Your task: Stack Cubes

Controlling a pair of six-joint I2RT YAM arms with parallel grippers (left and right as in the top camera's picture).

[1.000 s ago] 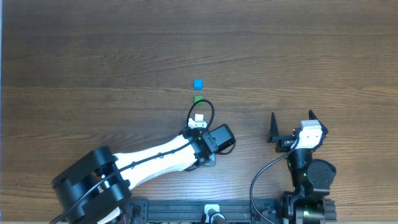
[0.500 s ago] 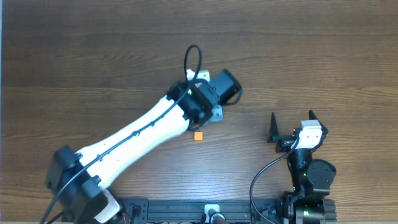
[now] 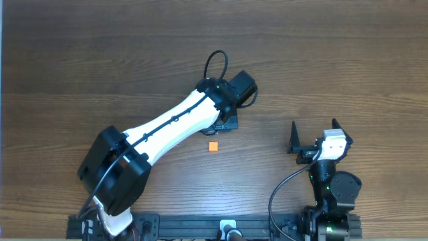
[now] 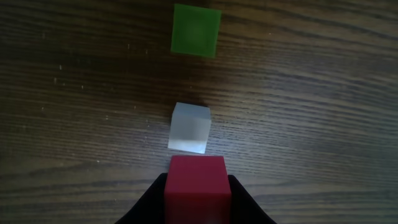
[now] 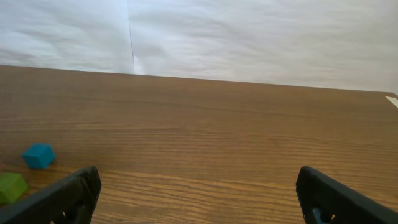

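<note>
My left gripper [image 4: 197,198] is shut on a red cube [image 4: 197,177], held a little above the table. Just beyond the red cube sits a whitish translucent cube [image 4: 189,127], and farther on a green cube [image 4: 196,30]. In the top view the left arm [image 3: 180,120] stretches to the middle of the table, with an orange cube [image 3: 212,146] lying beside it on the near side. My right gripper [image 3: 313,127] stands open with nothing in it at the front right. From its wrist I see a blue cube [image 5: 38,155] and the green cube [image 5: 11,186] far off.
The wooden table [image 3: 348,53] has wide free room at the back, left and right. A pale wall [image 5: 249,37] rises behind the table's far edge in the right wrist view.
The left arm swung away from the table's front toward the middle, uncovering the orange cube. The right arm has not moved.
</note>
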